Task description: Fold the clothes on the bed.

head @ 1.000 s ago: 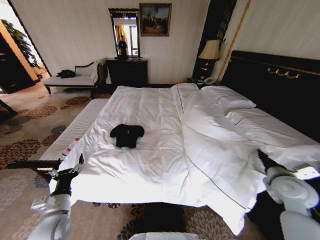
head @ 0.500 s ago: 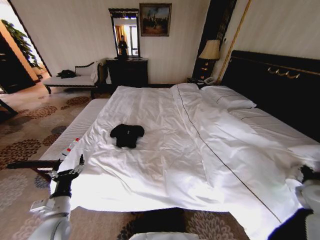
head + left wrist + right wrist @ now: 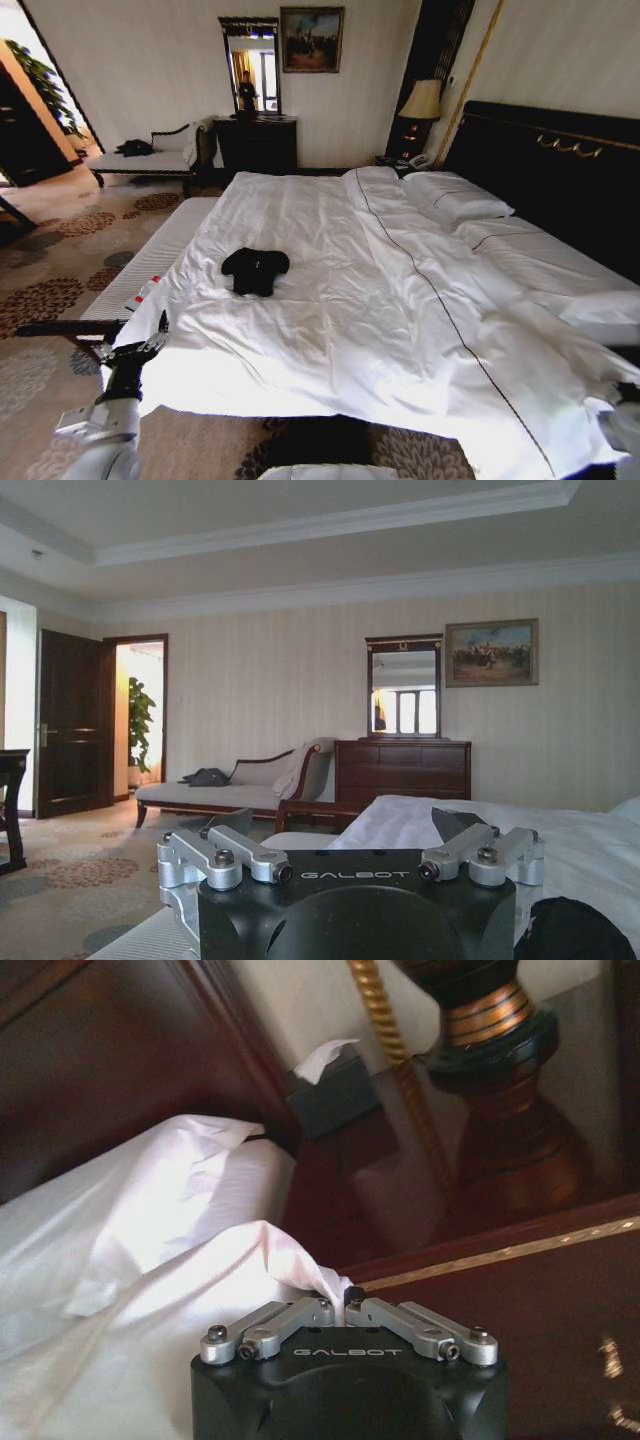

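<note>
A: Where is the T-shirt (image 3: 255, 270)?

B: It lies spread out flat on the bed (image 3: 330, 300), on the white duvet (image 3: 420, 330), toward the bed's left half, at about ten o'clock from the bed's middle in the head view. Nothing touches it. In the left wrist view its dark edge (image 3: 575, 932) shows just past the gripper body.

A: And the left gripper (image 3: 135, 345)?

B: It hangs beside the bed's near left corner, at about seven o'clock from the shirt and well apart from it. Its fingers (image 3: 235, 852) are spread wide, with nothing between them.

A: The right one?

B: The right gripper (image 3: 345, 1310) is by the bed's right side, near the dark headboard (image 3: 560, 170) and nightstand (image 3: 470, 1160). Its fingers are pinched together on a peak of the white duvet (image 3: 290, 1255), which rises to the tips in a tented fold.

A: What else stands around?

B: A lamp (image 3: 420, 100) at one o'clock from the shirt, a mirror (image 3: 250, 65) and painting (image 3: 311, 39) on the far wall at twelve, and a bench (image 3: 150, 160) at eleven.
</note>
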Motion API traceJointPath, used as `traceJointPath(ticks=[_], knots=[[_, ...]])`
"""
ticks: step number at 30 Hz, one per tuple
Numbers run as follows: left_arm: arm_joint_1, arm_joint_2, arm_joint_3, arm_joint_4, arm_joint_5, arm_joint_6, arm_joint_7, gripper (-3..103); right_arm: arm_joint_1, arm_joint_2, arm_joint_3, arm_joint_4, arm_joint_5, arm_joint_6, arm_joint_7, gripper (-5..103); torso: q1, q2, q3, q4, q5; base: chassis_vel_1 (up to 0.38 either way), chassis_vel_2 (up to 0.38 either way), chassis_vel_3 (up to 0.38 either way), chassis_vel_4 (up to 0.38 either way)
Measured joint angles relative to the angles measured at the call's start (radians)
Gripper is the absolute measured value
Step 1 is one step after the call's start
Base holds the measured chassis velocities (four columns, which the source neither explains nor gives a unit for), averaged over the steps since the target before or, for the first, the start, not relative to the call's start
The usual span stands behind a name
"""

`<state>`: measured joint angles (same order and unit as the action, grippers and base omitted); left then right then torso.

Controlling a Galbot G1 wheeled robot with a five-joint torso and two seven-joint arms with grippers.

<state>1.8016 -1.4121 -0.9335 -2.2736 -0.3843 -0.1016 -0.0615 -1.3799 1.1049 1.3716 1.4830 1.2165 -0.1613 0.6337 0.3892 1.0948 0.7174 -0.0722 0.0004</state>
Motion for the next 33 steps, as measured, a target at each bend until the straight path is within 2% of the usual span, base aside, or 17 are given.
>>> traceJointPath(ticks=[5,11,18,23,24,25,26,28,29,30,31,32,33], knots=[[-0.001,-0.004,0.006,-0.002,0.007,0.000,0.000,100,-0.009,0.019,0.000,-0.031,-0.041,0.020,0.003,1,0.000,0.000,0.000,0.0000,-0.0002,0.000,0.000,0.000,0.000],[-0.007,-0.007,0.015,0.006,0.014,0.000,0.000,100,-0.022,0.054,-0.003,-0.040,-0.073,0.001,0.056,1,0.000,0.000,0.000,-0.0002,-0.0002,0.000,0.000,0.000,0.000],[-0.012,-0.003,0.018,0.023,0.015,-0.002,0.000,100,-0.024,0.050,-0.008,-0.071,-0.158,-0.021,0.090,1,0.000,0.000,0.000,-0.0001,-0.0006,0.000,0.000,0.000,0.000],[-0.017,0.001,0.020,0.027,0.012,-0.002,-0.001,100,-0.024,0.051,-0.010,-0.071,-0.177,-0.024,0.101,-2,0.000,0.000,0.000,-0.0005,-0.0004,0.000,0.000,0.000,0.000],[-0.017,0.002,0.020,0.027,0.012,-0.002,-0.001,100,-0.025,0.052,-0.010,-0.068,-0.179,-0.024,0.103,2,0.000,0.000,0.000,-0.0006,-0.0004,0.000,0.000,0.000,0.000],[-0.018,0.003,0.020,0.028,0.012,-0.002,-0.003,100,-0.030,0.054,-0.009,-0.063,-0.187,-0.019,0.109,2,0.000,0.000,0.000,-0.0034,-0.0015,0.000,0.000,0.000,0.000],[-0.019,0.004,0.021,0.030,0.011,-0.002,-0.003,100,-0.038,0.061,-0.007,-0.040,-0.191,-0.011,0.106,13,0.000,0.000,0.000,-0.0071,-0.0024,-0.065,-0.065,0.000,0.011],[-0.020,0.005,0.021,0.030,0.011,-0.003,-0.003,100,-0.045,0.068,-0.007,-0.010,-0.191,-0.008,0.096,13,0.000,0.000,0.000,-0.0063,-0.0019,-0.065,-0.065,-0.067,-0.039],[-0.021,0.006,0.022,0.031,0.010,-0.003,-0.002,100,-0.054,0.078,-0.006,0.040,-0.188,-0.008,0.084,24,-0.001,0.000,0.000,-0.0060,-0.0008,-0.060,-0.110,-0.074,-0.054],[-0.021,0.006,0.022,0.031,0.010,-0.003,-0.002,100,-0.054,0.078,-0.006,0.040,-0.188,-0.008,0.084,24,-0.001,0.000,0.000,-0.0060,-0.0008,-0.060,-0.110,-0.074,-0.054],[-0.021,0.007,0.022,0.032,0.010,-0.003,-0.002,100,-0.058,0.082,-0.006,0.070,-0.185,-0.008,0.081,24,-0.001,0.000,0.000,-0.0044,-0.0006,-0.060,-0.042,-0.074,-0.054],[-0.021,0.007,0.022,0.032,0.010,-0.003,-0.002,100,-0.064,0.087,-0.004,0.108,-0.182,-0.008,0.076,29,-0.001,0.000,0.000,-0.0032,-0.0005,0.000,0.000,0.000,0.000],[-0.021,0.007,0.022,0.033,0.009,-0.003,-0.002,100,-0.079,0.093,0.002,0.188,-0.176,-0.013,0.068,35,-0.001,0.000,0.000,-0.0010,-0.0009,0.000,0.000,0.000,0.000]])
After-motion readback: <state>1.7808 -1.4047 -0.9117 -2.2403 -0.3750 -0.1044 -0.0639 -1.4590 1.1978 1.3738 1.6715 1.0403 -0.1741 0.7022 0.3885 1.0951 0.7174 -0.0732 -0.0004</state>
